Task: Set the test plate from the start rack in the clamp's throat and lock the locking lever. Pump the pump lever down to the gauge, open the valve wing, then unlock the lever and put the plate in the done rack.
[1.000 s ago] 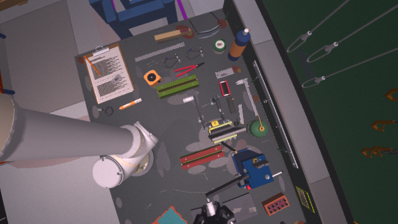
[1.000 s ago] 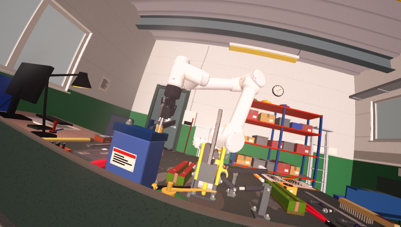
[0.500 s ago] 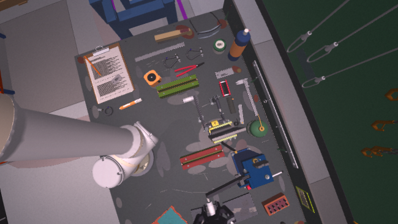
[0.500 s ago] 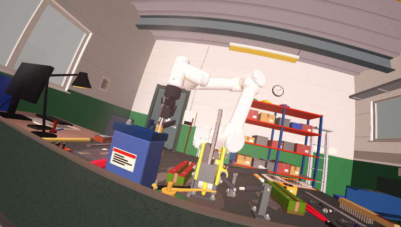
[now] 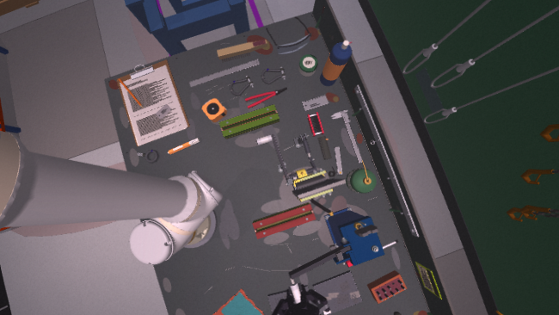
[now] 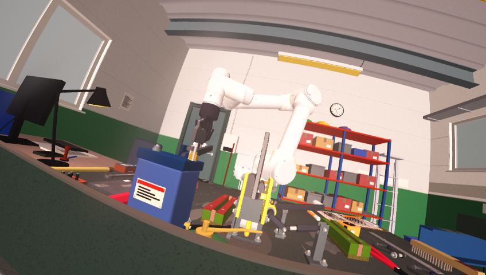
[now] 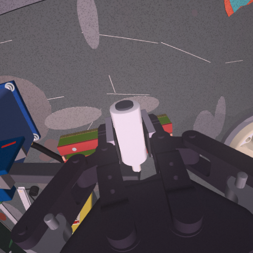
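Note:
At the near end of the dark bench the blue pump box [image 5: 354, 237] carries a long dark pump lever [image 5: 316, 261] that ends in a white grip [image 7: 128, 133]. The test plate [image 6: 260, 166] stands upright in the yellow-framed clamp [image 5: 310, 180]. The locking lever's white-tipped handle [image 5: 265, 140] lies beyond the clamp. The yellow valve wing [image 6: 208, 230] sits on the green valve base [image 5: 362, 180]. The red done rack [image 5: 284, 220] lies between clamp and pump; the green start rack [image 5: 249, 121] is farther off. My gripper [image 7: 129, 143] sits over the lever's end, closed around the white grip.
A clipboard [image 5: 152, 101], tape measure [image 5: 213, 109], red pliers [image 5: 263, 98], calipers [image 5: 350, 133] and a bottle [image 5: 336, 63] crowd the far half of the bench. A brick [image 5: 387, 286] and a teal rag [image 5: 241, 304] lie near the pump. The arm's elbow [image 5: 172, 223] overhangs the left bench edge.

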